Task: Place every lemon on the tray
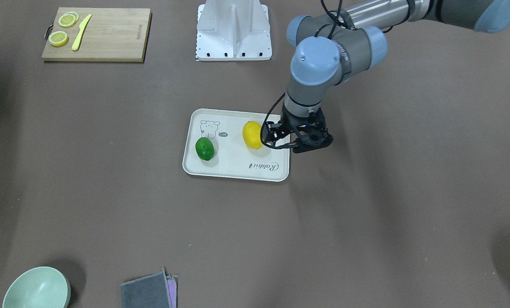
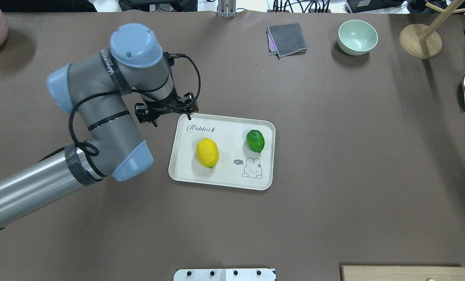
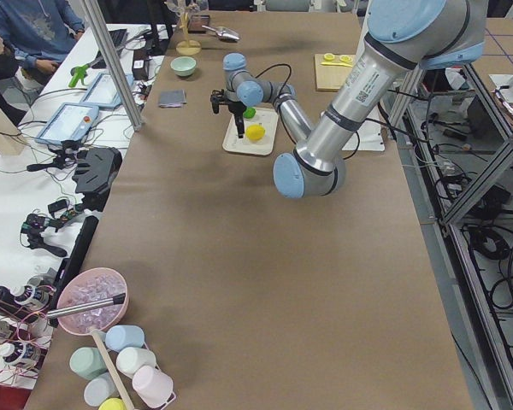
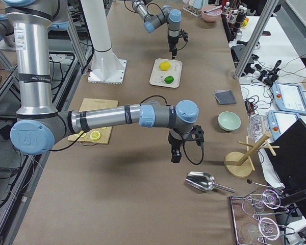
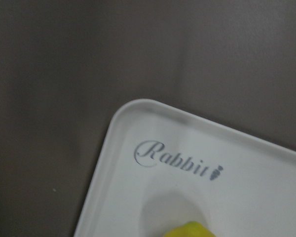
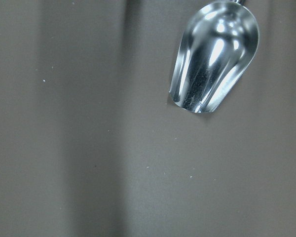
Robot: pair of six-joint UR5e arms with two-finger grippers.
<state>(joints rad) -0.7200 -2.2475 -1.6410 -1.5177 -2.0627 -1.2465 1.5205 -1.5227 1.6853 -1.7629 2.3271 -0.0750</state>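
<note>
The cream-white tray point(image 1: 238, 173) lies mid-table, also in the overhead view point(image 2: 224, 128). On it lie the yellow lemon point(image 1: 253, 135) point(image 2: 207, 152) and the green lemon point(image 1: 204, 148) point(image 2: 255, 140), apart from each other. My left gripper point(image 1: 297, 139) point(image 2: 171, 117) hangs open and empty above the tray's corner by the "Rabbit" script, beside the yellow lemon. The left wrist view shows that corner point(image 5: 138, 197) and the lemon's tip point(image 5: 190, 229). My right gripper point(image 4: 175, 155) hovers far from the tray; I cannot tell whether it is open or shut.
A metal scoop point(image 6: 214, 54) point(image 4: 201, 181) lies below the right gripper. A wooden cutting board point(image 1: 105, 34) carries lemon slices and a yellow knife. A green bowl point(image 2: 357, 37), a folded grey cloth point(image 2: 287, 39) and a wooden stand point(image 2: 419, 41) sit along the far edge.
</note>
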